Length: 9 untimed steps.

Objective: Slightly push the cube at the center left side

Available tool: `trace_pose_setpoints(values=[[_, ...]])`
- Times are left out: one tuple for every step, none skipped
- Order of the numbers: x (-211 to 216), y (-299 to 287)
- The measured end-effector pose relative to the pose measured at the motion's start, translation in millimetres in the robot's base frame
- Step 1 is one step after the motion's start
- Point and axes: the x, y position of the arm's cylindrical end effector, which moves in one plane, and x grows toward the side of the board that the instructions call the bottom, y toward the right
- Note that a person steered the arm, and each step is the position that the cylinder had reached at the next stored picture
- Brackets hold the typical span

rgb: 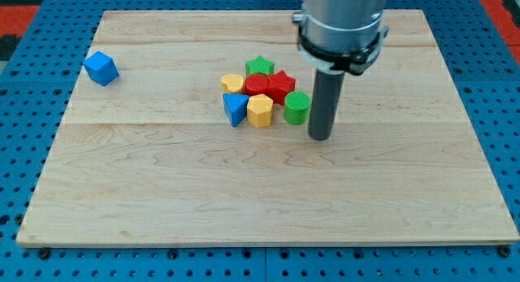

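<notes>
Standing by the bench [162, 193], I see my tip [320, 138] planted just to the 3 o'clock side of the green cylinder [296, 108], close beside it but whether it touches I cannot tell. The end effector here is only a bare rod with no jaws, so there is nothing to be released or clenched, and it grasps nothing.

The thing the task wants, the blue cube [101, 68], sits alone far out toward 9 o'clock, well apart from everything else and near the board's edge (slightly up toward 10 o'clock from the centre). It looks untouched, by my judgement.

In the middle of the board the other blocks crowd together:
- a green star [260, 67] at 12 o'clock of the cluster
- a red star [281, 84] and a red cylinder [257, 84] pressed side by side
- a yellow heart-like block [232, 83] at the cluster's 9 o'clock
- a blue triangular block [235, 109] and a yellow hexagonal block [259, 111] at its 6 o'clock edge

As I read it, the task has hardly begun: the rod stands on the wrong side of the cluster and must travel around or past it toward 9 o'clock before any gentle nudge on the cube can happen.
</notes>
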Motion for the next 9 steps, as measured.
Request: trace_pose_setpoints(values=[[-29.3,-3.3],[-39.0,-38.5],[-36.4,-50.1],[0.6,-18.1],[41.7,-71.8],[44.7,-184.3],[24.4,-280.7],[-17.9,-354.6],[-81.2,-391.2]])
